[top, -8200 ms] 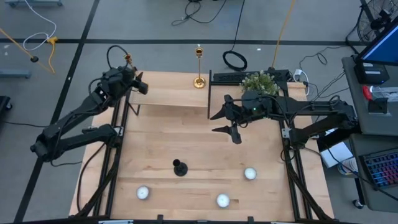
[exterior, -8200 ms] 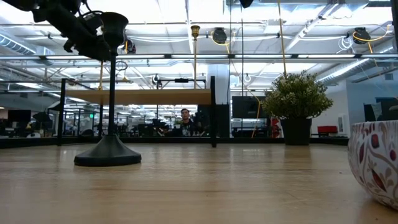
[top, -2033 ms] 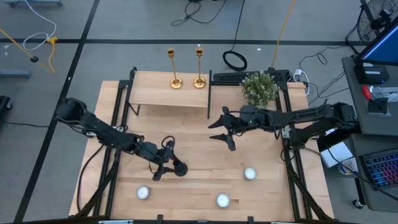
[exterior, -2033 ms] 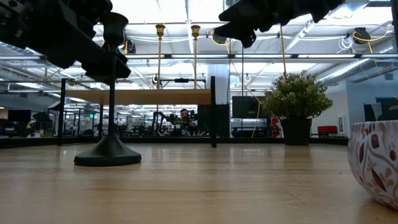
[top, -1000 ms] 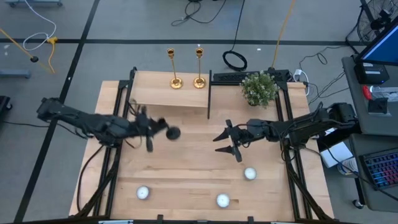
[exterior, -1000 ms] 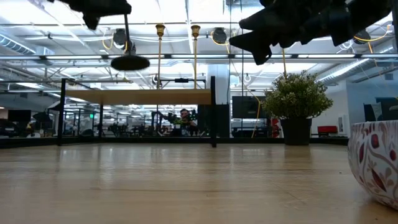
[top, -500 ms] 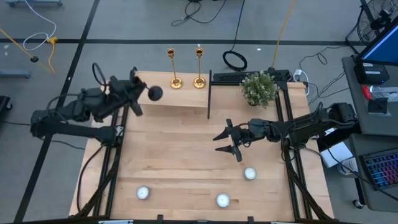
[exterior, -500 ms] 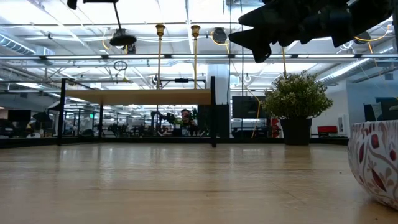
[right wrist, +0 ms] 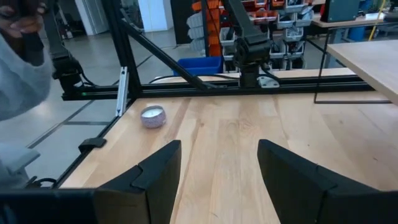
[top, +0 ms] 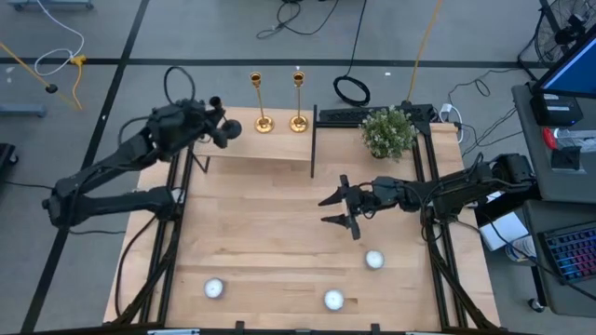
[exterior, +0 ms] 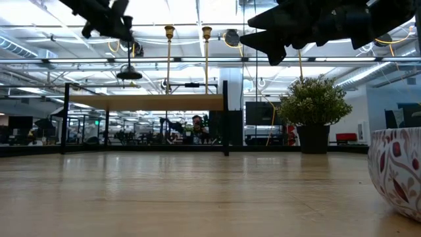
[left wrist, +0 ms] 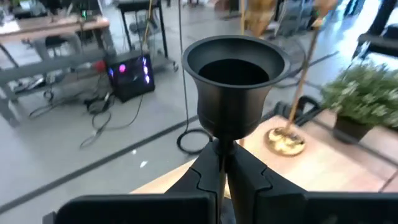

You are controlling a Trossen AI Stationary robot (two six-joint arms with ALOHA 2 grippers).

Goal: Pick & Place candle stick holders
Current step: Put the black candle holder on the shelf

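Note:
The black candle stick holder (left wrist: 234, 73) hangs in the air over the left end of the raised wooden shelf (top: 251, 144), with my left gripper (top: 210, 127) shut on it. Its round base (exterior: 129, 74) shows above the shelf top in the low view. Two gold candle stick holders (top: 262, 119) (top: 298, 118) stand upright on their bases on the shelf, to the right of the black one. My right gripper (top: 337, 208) hangs open over the table's middle right with nothing between its fingers. My left gripper pinches the black holder's thin stem (left wrist: 221, 147) just under its cup, between the two fingers. The fingers come roughly level from the table's left side and lie across the stem. The holder stays upright, cup up, its base clear of the shelf.
A bushy green plant (top: 388, 131) stands at the far right, beside the shelf's black frame (top: 314, 140). Three small white candle bowls (top: 214, 288) (top: 332, 300) (top: 374, 260) sit near the front edge; a patterned one (exterior: 398, 178) looms at the right in the low view.
My left gripper has shut on the black holder and carried it up and toward the table's far edge, from the front middle of the table to over the shelf's left end near the gold pair. The holder stays upright and clear. My right gripper has moved down.

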